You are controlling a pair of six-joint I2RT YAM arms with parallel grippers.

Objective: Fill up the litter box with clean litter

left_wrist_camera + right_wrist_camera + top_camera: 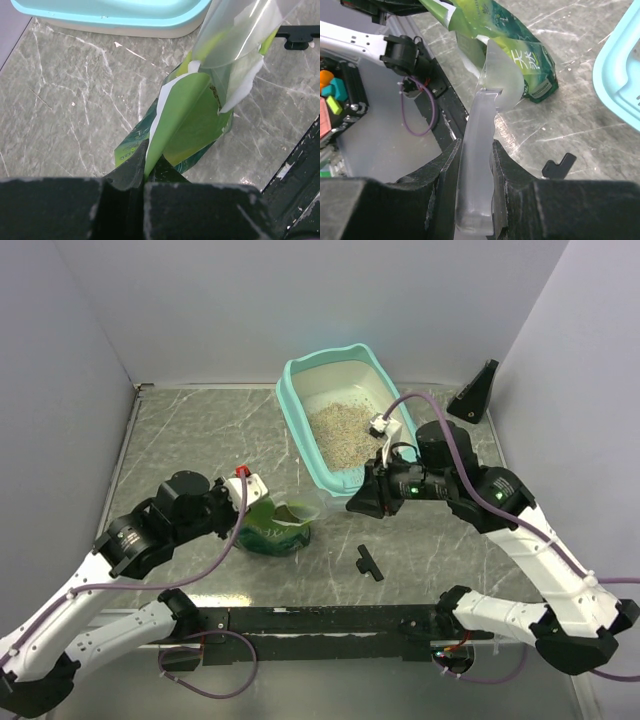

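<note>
The litter box (292, 390), teal rim and cream pan, stands at the back centre with beige litter (345, 430) lying in it. A small green bag (262, 532) stands open in front of it. My left gripper (243, 502) is shut on the bag's upper edge (172, 120), the jaws pinching the flap. My right gripper (358, 505) is shut on the handle of a clear plastic scoop (476, 150). The scoop's bowl (300, 510) sits at the bag's mouth. The box's rim also shows in the left wrist view (115, 15) and the right wrist view (620, 75).
A small black T-shaped piece (368, 562) lies on the marble table right of the bag. A black bracket (475, 392) stands at the back right. A black rail (320, 620) runs along the front edge. Grey walls close in the left, back and right.
</note>
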